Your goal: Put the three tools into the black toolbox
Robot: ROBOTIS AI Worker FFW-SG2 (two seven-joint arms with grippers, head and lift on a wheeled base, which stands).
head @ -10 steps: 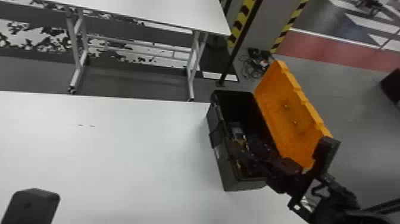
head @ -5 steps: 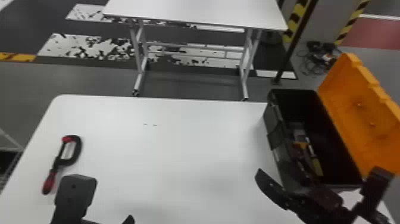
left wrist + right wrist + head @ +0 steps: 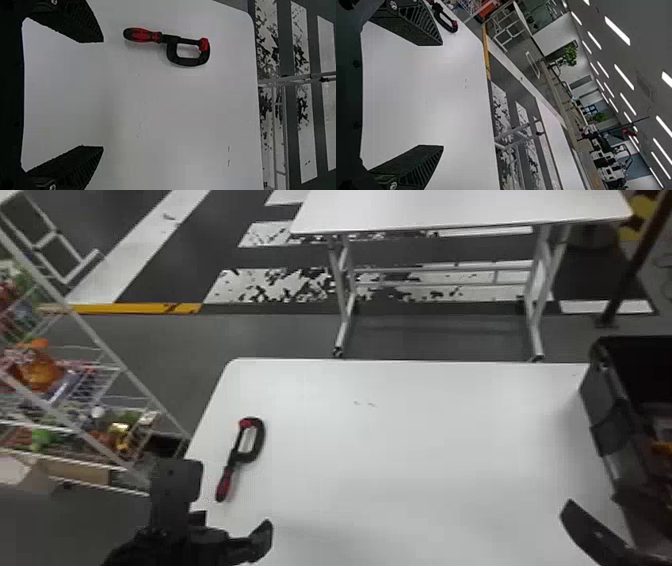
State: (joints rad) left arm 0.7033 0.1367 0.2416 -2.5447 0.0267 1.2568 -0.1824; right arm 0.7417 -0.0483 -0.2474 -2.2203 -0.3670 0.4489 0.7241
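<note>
Since the black, red-handled, C-shaped metal clamp (image 3: 187,61) lies ungrasped, we judge pickup our current step; our flat-fingered black left gripper (image 3: 104,94), spread apart, should align and close.

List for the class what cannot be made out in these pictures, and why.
- Black toolbox's right side, head view: cut off by the right edge.
- Yellow-orange item inside it, head view: blurred and cut off by the right edge.
- C-clamp's handle end, right wrist view: cut off by the top edge.
- Goods on the wire rack, head view: too blurred to name.
</note>
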